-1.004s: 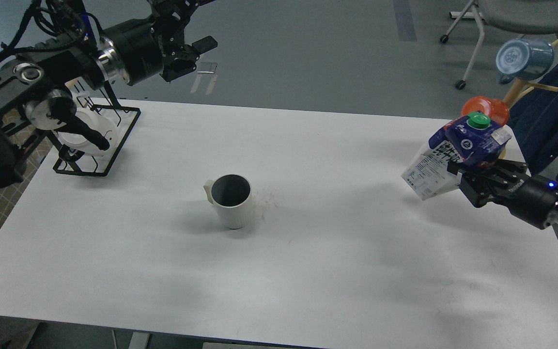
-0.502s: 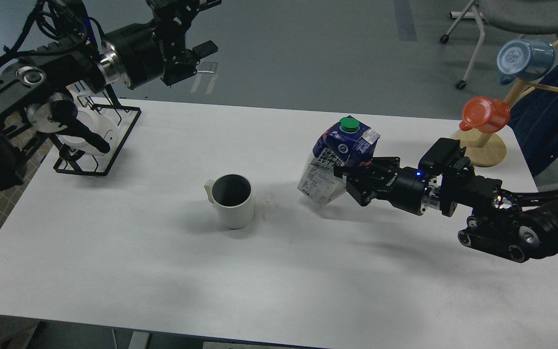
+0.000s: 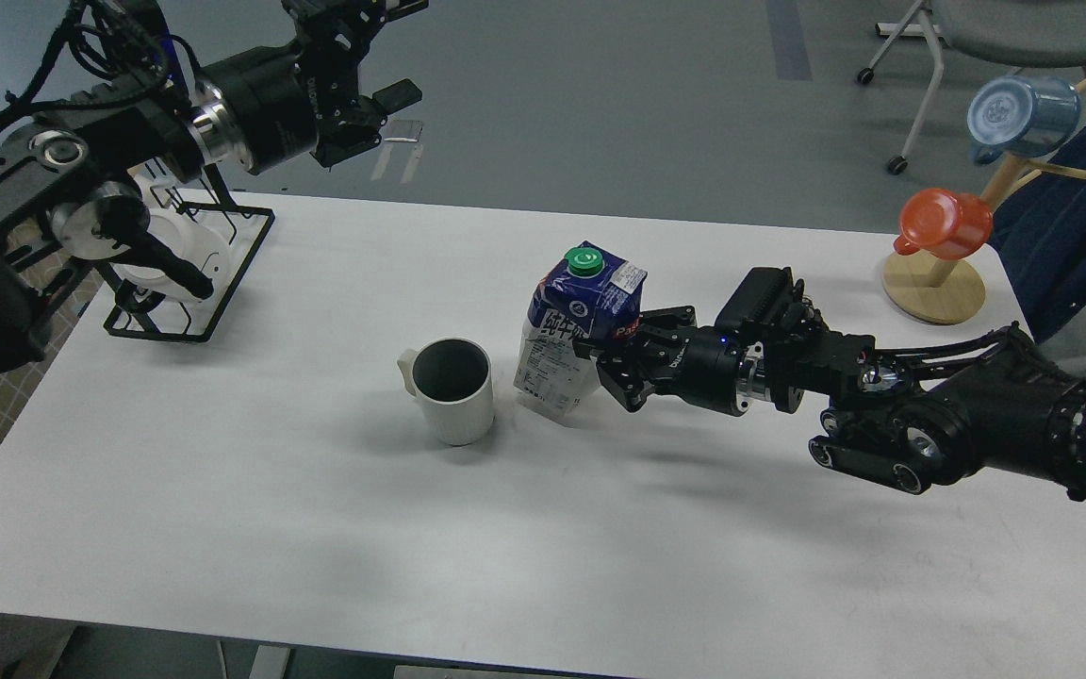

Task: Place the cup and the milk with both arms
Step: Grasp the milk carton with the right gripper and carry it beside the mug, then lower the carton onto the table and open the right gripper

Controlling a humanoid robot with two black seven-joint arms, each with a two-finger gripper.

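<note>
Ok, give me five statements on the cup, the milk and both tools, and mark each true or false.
1. The right tool grips the milk. True.
2. The milk lies flat on the table. False: it is nearly upright, tilted a little, just right of the cup.
3. The cup stands upright with nothing holding it. True.
4. The left tool holds the cup. False: it hangs high at the table's far left, holding nothing.
5. The milk's cap is red. False: it is green.

Off-white ribbed cup [image 3: 452, 391]; blue-white milk [image 3: 573, 325], green cap.
</note>
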